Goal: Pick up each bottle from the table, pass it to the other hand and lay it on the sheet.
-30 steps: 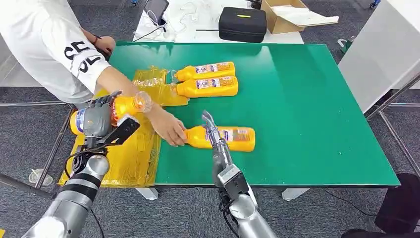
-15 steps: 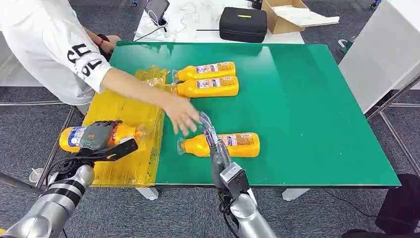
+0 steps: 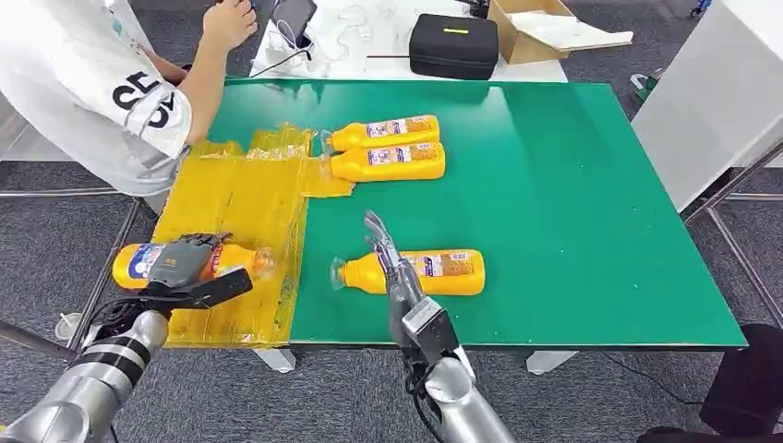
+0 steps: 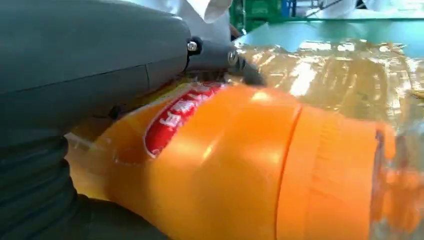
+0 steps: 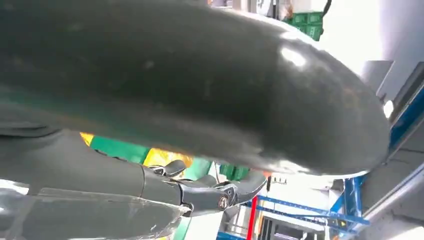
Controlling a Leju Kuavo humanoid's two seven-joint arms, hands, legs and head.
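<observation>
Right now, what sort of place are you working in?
Probably a lab or test workshop: a green work table on grey carpet, a black equipment case and cardboard box behind it, blue metal framing nearby.

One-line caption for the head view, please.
Left hand holds a bottle over the sheet; right hand open above another.

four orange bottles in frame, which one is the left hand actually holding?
The bottle at the sheet's near-left corner: the left hand grips it. The lone bottle lies by the right hand; the far pair lies untouched.
</observation>
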